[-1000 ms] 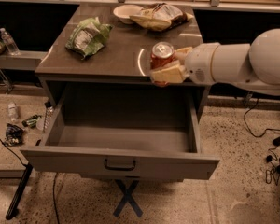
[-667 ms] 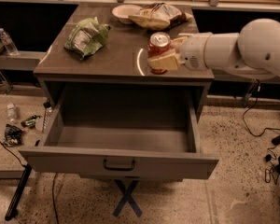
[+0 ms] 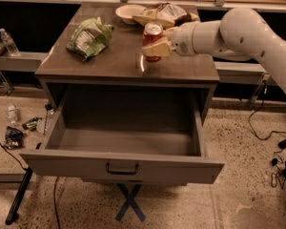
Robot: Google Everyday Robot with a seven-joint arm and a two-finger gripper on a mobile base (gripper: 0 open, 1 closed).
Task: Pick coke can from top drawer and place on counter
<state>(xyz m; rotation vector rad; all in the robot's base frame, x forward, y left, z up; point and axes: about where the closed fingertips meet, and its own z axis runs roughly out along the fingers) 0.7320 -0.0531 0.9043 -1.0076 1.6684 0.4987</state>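
Showing the hand (image 3: pixel 158 43) pinching the can (image 3: pixel 152 32) from the right, with a tan finger (image 3: pixel 157 49) pressed across its lower half. Reaches in at the end of a white arm (image 3: pixel 238 30) entering from the right edge. Holds the can upright over the right-centre of the desk (image 3: pixel 109 63), base at or just above the glossy top; cannot tell whether touching. Keeps the can well apart from the drawer (image 3: pixel 86 162), behind and above it. Shows the drawer pulled out below the desk, front panel toward the camera, dark handle (image 3: pixel 121 168) at its centre. Shares the desk with a green bag (image 3: pixel 89 37) at left, well apart from the can, and, along the far edge, a pale bowl (image 3: pixel 129 12) just beside a crumpled packet (image 3: pixel 164 14), both near the can's silver top. Includes a water bottle (image 3: pixel 8 42) standing on the ledge (image 3: pixel 19 60) at left, a second bottle (image 3: pixel 12 113) and litter (image 3: pixel 14 137) on the speckled floor (image 3: pixel 238 194) left of the drawer, a blue cross (image 3: pixel 129 203) below the drawer front, and dark cables (image 3: pixel 264 128) at right.
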